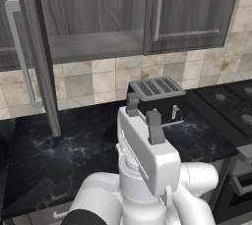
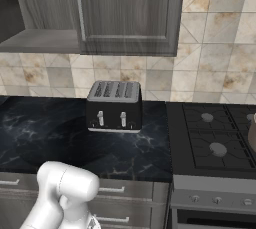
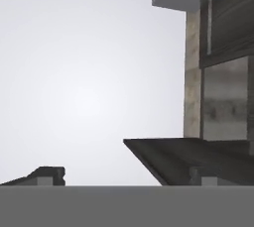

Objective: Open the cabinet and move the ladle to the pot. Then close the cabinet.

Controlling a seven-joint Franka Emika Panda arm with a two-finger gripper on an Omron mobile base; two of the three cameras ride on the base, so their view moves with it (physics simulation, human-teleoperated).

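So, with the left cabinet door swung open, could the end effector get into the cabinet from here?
Probably yes. The cabinet has its left door swung wide, leaving the shelf front unblocked, and the end effector is open above the counter near the toaster. The ladle isn't visible.

Kitchen setting. Wall (image 2: 220,28) behind the desk: square beige and tan marbled tiles. Desk (image 2: 45,133): black stone with pale veins, carrying a black four-slot toaster (image 2: 114,105) near the wall. Below its near edge, grey drawers (image 2: 125,193) with horizontal silver handles. To the right, a black gas stove (image 2: 212,140) with round burners and front knobs. Lighting is even.
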